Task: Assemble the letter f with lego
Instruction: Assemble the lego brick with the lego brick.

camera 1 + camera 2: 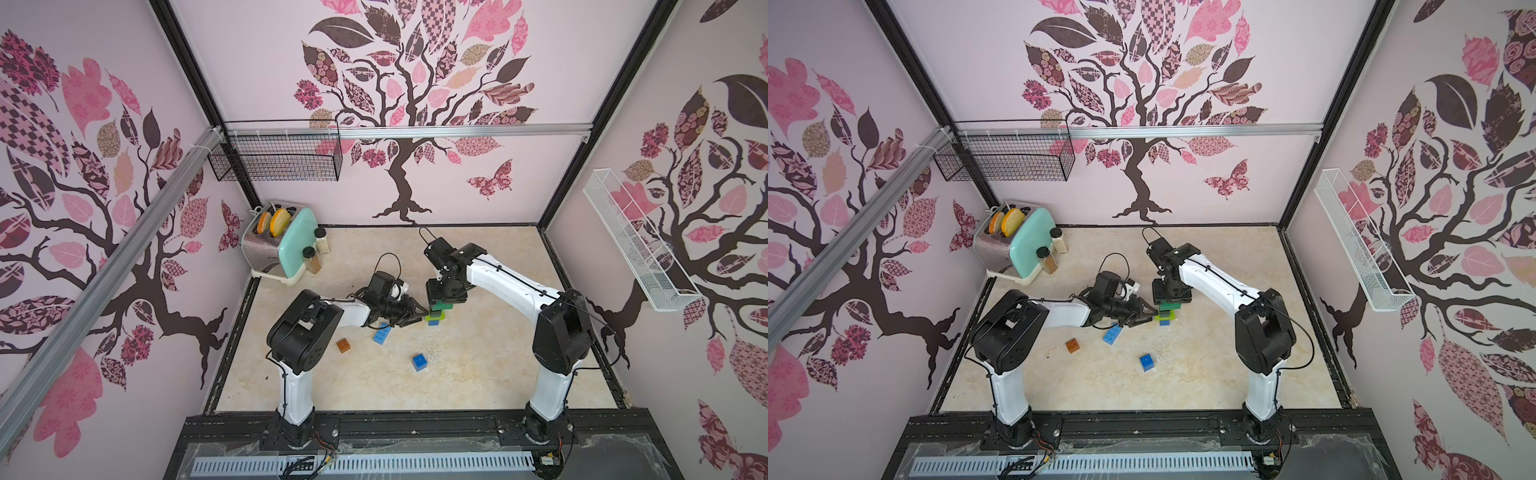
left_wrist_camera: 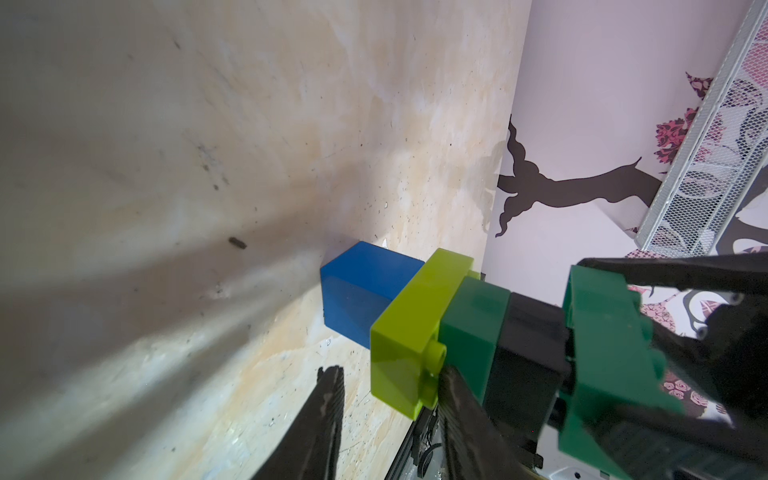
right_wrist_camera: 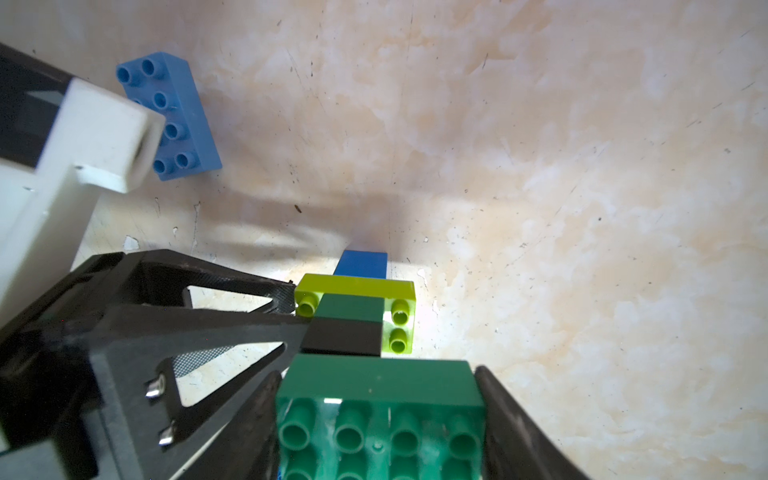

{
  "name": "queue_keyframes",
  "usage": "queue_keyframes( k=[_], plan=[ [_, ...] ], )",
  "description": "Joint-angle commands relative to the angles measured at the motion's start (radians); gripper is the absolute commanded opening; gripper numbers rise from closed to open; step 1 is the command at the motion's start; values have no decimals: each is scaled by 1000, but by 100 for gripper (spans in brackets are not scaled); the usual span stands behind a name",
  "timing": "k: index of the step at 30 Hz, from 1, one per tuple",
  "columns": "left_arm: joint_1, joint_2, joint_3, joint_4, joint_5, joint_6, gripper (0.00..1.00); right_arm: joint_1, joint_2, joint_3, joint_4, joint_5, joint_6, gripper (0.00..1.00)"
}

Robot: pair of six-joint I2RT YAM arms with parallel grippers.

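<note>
A lego stack stands mid-table: a blue brick (image 2: 357,286) at the base, then a lime green oblong (image 2: 411,332), a dark green square (image 2: 473,328), a black brick (image 2: 528,353) and a dark green oblong (image 3: 378,382) on top. My right gripper (image 3: 378,374) reaches down from above, shut on that top oblong by its ends. My left gripper (image 2: 390,374) comes in from the side with its jaws a little apart and clamps nothing. One of its fingers (image 2: 457,399) touches the lime brick's stud. Loose on the table lie a light blue oblong (image 1: 381,333), a brown square (image 1: 343,345) and a blue square (image 1: 420,361).
A mint toaster (image 1: 286,253) holding bread and two spice jars (image 1: 311,259) stand at the back left. A black wire basket (image 1: 278,158) hangs on the back wall and a white mesh one (image 1: 631,241) on the right wall. Both arm bases sit at the front edge.
</note>
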Motion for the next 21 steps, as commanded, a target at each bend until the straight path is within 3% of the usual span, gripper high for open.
queue_keyframes(
  k=[1, 21],
  plan=[
    [-8, 28, -44, -128, -94, 2, 40, 4, 5, -43, -8, 33, 17, 61],
    [-10, 13, -55, -127, -111, -19, 40, 13, -17, -85, 1, 49, 26, 61]
  ],
)
